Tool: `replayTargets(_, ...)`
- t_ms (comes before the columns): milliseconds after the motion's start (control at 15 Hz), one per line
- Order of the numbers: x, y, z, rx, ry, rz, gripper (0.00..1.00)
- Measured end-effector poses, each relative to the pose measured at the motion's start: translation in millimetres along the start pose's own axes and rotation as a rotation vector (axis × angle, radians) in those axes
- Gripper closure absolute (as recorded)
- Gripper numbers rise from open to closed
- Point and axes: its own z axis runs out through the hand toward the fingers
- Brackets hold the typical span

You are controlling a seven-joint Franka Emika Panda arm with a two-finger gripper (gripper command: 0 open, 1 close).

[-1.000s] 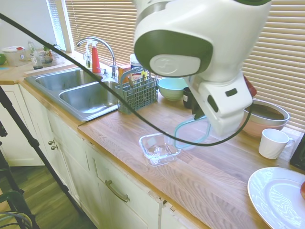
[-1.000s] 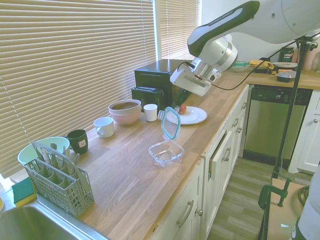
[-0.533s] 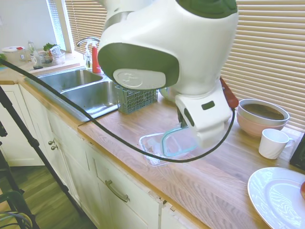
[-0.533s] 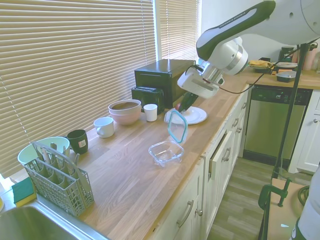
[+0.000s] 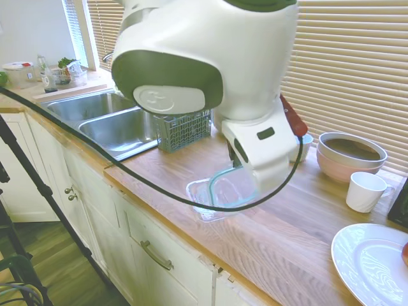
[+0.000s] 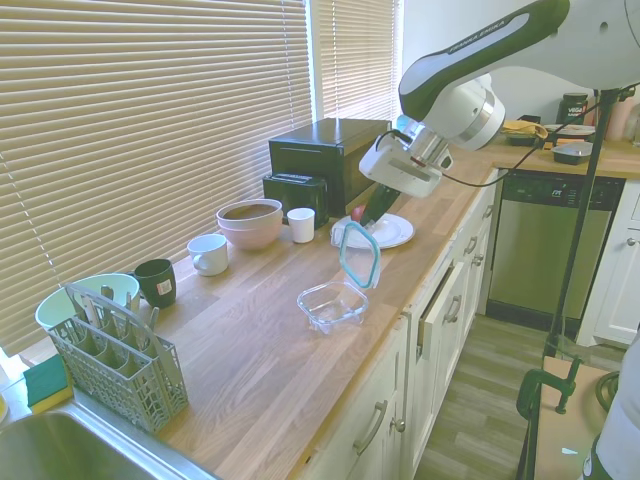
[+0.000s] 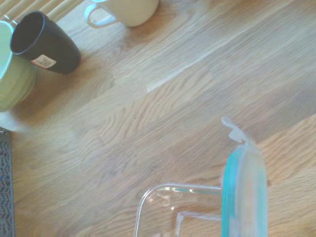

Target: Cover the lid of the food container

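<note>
Container [image 6: 332, 304] sat near the counter [image 6: 250, 350] front edge: clear glass, square, rounded corners, shallow, looked empty. Lid [image 6: 359, 254] hung tilted on edge just above its far side, not seated; clear plastic, teal-blue rim, small clear tab at top. Gripper [image 6: 375, 212] was clamped on the lid's upper edge; the fingers were in plain view below the wrist. Counter was wood, plank grain. Further along: grey plastic mesh cutlery basket [image 6: 118, 358], pale green bowl [image 6: 92, 293], dark cup [image 6: 156, 281] with a sticker, white mug [image 6: 209, 253]. Pink bowl [image 6: 250, 222] had a dark inside. Beyond, small white cup [image 6: 300, 224], white plate [image 6: 390, 231], black box appliance [image 6: 320, 160].
</note>
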Motion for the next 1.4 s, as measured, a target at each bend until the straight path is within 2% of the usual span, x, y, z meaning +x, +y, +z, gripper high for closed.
replayTargets(467, -11, -9, 0, -0.02, -0.002, -0.009, 1.0)
replayTargets(1067, -21, 19, 3, -0.023, -0.018, 0.023, 1.0)
replayTargets(1400, -29, 2, 5, -0.018, -0.012, 0.006, 1.0)
